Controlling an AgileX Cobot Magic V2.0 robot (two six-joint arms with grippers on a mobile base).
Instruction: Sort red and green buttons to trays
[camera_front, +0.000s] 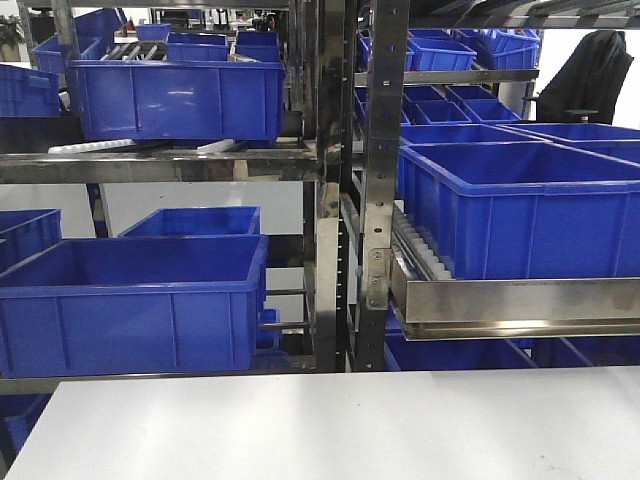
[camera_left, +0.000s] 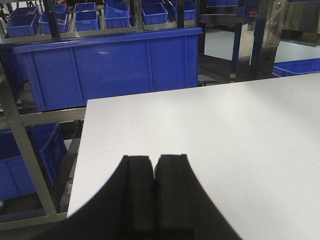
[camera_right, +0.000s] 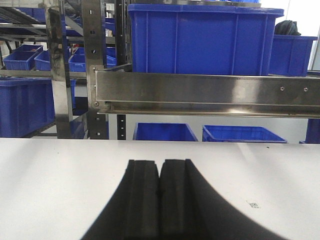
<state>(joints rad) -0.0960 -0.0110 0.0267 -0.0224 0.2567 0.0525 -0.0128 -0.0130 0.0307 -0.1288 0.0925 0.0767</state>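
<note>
Both the left gripper (camera_left: 154, 160) and right gripper (camera_right: 160, 163) hang over the white table (camera_front: 320, 430), jaws pressed together. Blue crates (camera_front: 130, 290) fill steel racks (camera_front: 375, 200) behind; where buttons and trays lie cannot be told.

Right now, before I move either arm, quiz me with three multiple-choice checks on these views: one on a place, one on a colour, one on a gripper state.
1. What lies below the right gripper?
A. the white table
B. a red tray
C. a cream bin

2. What colour are the crates on the steel racks?
A. red
B. green
C. blue

3. How do the jaws of the left gripper stand?
A. wide open
B. closed together
C. clamped on a tray

Answers:
1 A: in the right wrist view, white tabletop spreads beneath it.
2 C: every crate in the front view is blue.
3 B: the left wrist view shows the jaws side by side with barely a slit between them.
</note>
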